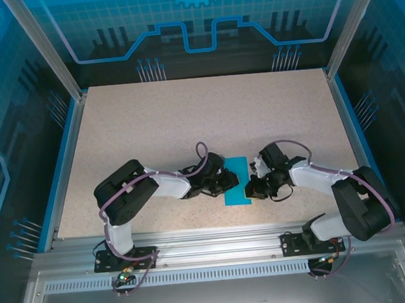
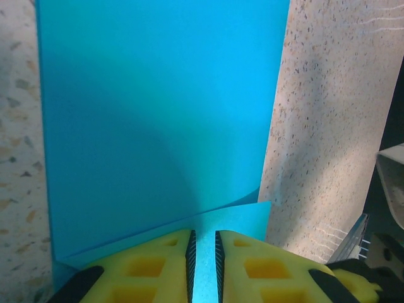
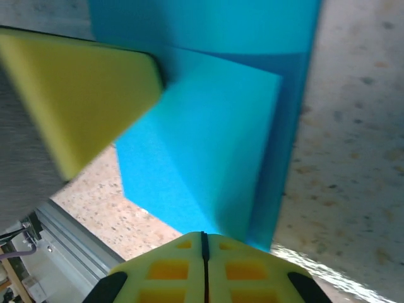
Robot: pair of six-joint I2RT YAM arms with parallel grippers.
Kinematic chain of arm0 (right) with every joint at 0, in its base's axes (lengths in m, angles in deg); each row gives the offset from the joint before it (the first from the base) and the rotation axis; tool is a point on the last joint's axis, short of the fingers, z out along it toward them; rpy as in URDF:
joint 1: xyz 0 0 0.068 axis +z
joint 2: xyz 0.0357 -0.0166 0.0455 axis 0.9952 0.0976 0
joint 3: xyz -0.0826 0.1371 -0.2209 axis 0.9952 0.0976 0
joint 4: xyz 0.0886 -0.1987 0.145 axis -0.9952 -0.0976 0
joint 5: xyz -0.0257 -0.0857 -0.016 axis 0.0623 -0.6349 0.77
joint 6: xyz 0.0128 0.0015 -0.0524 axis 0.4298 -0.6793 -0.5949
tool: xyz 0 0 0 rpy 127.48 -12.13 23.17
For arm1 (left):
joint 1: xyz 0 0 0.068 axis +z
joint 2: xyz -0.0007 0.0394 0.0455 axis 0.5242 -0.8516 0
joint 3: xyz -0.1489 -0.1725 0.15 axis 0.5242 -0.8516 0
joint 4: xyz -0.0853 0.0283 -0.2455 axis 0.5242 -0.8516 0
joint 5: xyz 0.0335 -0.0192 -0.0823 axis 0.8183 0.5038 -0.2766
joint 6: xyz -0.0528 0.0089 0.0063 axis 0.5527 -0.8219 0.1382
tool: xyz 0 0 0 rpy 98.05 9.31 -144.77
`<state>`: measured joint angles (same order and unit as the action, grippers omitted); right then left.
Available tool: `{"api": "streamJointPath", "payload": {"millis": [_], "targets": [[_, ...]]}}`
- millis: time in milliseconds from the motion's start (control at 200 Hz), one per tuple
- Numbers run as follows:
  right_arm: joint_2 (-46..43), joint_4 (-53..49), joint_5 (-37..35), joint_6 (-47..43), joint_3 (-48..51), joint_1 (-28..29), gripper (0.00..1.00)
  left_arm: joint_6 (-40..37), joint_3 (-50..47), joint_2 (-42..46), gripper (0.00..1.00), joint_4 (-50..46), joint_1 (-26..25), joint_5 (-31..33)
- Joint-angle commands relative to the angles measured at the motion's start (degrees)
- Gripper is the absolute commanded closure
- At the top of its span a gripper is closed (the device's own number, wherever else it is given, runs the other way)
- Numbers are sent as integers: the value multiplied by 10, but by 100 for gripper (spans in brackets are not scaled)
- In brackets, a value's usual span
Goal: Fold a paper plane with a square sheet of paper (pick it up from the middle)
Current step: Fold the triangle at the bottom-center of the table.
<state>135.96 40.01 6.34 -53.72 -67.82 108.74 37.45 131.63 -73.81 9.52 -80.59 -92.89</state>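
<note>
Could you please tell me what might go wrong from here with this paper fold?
The right end effector is shut on a lifted flap of the square sheet of paper; pulling on it may tear the flap or set a crooked crease. The left end effector, jaws nearly closed at the opposite edge, may not pin the sheet, so it could slide. Both end effectors work close together and might collide.

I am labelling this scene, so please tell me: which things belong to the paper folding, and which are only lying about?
Job: square sheet of paper, left gripper, right gripper.
Just there: table, metal rail at its near edge.
</note>
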Motion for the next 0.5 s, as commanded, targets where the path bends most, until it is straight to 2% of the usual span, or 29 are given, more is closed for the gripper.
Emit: {"api": "streamJointPath", "payload": {"millis": [0, 195, 315, 495], "targets": [[18, -5, 1, 4, -38, 30, 94, -5, -4, -12, 79, -50, -3, 14], [92, 20, -24, 10, -50, 36, 96, -5, 6, -12, 80, -58, -3, 14], [122, 24, -28, 5, -35, 15, 97, -8, 9, -13, 80, -65, -3, 16], [59, 10, -34, 18, 26, -2, 95, -12, 13, -16, 82, -84, -2, 22]]}}
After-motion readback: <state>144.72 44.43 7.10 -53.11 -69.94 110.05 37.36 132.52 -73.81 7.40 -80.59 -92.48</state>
